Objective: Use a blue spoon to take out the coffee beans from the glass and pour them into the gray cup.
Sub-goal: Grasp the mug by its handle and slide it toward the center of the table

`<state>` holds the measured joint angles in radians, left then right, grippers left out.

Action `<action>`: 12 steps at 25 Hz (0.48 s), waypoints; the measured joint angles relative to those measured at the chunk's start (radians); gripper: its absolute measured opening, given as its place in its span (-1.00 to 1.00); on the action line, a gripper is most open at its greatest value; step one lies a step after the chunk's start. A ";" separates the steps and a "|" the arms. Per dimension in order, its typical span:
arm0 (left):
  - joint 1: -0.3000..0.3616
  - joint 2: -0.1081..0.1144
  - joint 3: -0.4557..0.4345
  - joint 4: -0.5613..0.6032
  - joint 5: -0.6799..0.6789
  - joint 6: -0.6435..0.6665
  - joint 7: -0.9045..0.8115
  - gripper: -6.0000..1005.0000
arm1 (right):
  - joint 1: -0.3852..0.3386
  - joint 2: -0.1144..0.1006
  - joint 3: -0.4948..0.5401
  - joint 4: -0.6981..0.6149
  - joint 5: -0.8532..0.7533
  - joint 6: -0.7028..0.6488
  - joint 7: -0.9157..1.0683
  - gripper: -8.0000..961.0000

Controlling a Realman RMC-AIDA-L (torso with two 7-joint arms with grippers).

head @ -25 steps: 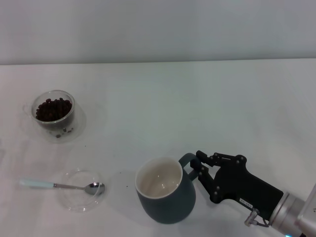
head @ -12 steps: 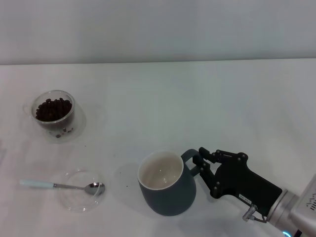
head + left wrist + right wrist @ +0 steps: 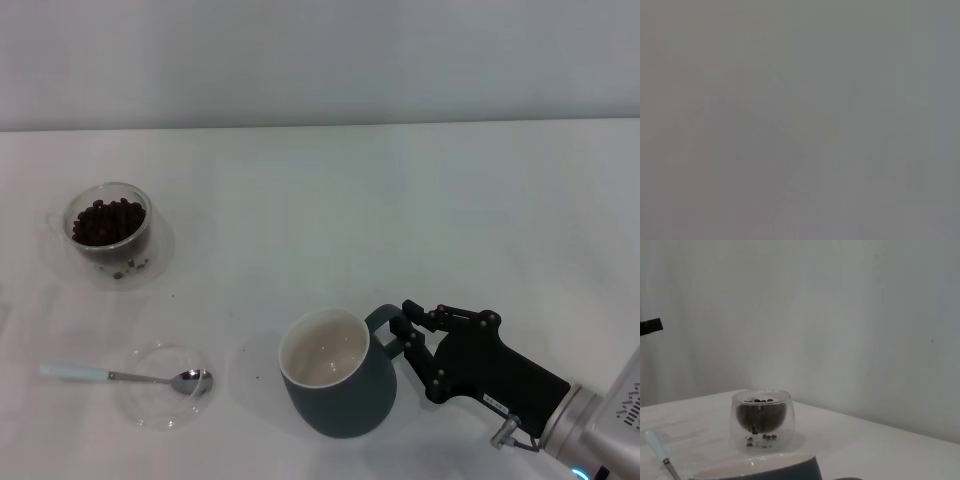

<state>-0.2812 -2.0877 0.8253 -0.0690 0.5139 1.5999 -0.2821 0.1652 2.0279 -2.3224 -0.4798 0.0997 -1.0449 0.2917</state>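
The gray cup [image 3: 340, 395] stands at the front middle of the table, cream inside and empty. My right gripper [image 3: 408, 338] is at its right side, fingers shut on the loop handle. The glass [image 3: 110, 228] with the coffee beans [image 3: 105, 220] stands at the far left. The blue spoon [image 3: 120, 376] lies at the front left, its bowl resting in a flat clear dish [image 3: 160, 385]. In the right wrist view the glass [image 3: 762, 421] with beans [image 3: 760, 414] stands beyond the cup's rim [image 3: 765, 471], with the spoon's handle [image 3: 657, 447] to one side. The left gripper's fingertip shows at the left edge of that view.
A few loose beans lie under the glass inside its double wall. The white table [image 3: 400, 220] runs back to a pale wall. The left wrist view shows only flat grey.
The right gripper and the gray cup have shifted together a little farther back on the table over the last second. Glass, spoon and dish have not moved.
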 joint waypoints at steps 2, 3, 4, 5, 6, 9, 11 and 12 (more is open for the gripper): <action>0.002 0.000 0.000 0.000 0.000 0.000 0.000 0.77 | 0.002 0.000 0.001 0.003 0.000 0.000 0.000 -0.64; 0.003 0.000 0.000 0.000 0.000 0.000 0.000 0.77 | 0.003 0.000 0.002 0.004 0.000 0.000 0.000 -0.64; 0.003 0.000 0.000 0.000 0.000 0.000 0.000 0.77 | 0.005 0.000 0.004 0.006 0.000 0.000 -0.001 -0.64; 0.004 0.000 0.000 0.000 0.000 0.000 0.000 0.77 | 0.008 0.000 0.005 0.008 0.000 0.000 -0.003 -0.64; 0.004 0.000 0.000 0.000 0.000 0.000 0.000 0.77 | 0.011 0.000 0.006 0.011 0.000 0.000 -0.005 -0.64; 0.004 0.000 0.000 0.000 0.000 0.000 0.000 0.77 | 0.017 -0.001 0.005 0.014 0.000 0.002 -0.010 -0.63; 0.005 0.000 0.000 0.000 0.000 0.000 0.000 0.77 | 0.018 -0.002 0.002 0.015 -0.002 0.003 -0.012 -0.63; 0.006 0.000 0.000 0.000 0.000 0.000 0.000 0.77 | 0.018 -0.002 0.000 0.015 -0.004 0.004 -0.015 -0.62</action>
<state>-0.2753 -2.0877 0.8252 -0.0691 0.5139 1.6000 -0.2822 0.1829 2.0264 -2.3225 -0.4650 0.0957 -1.0412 0.2771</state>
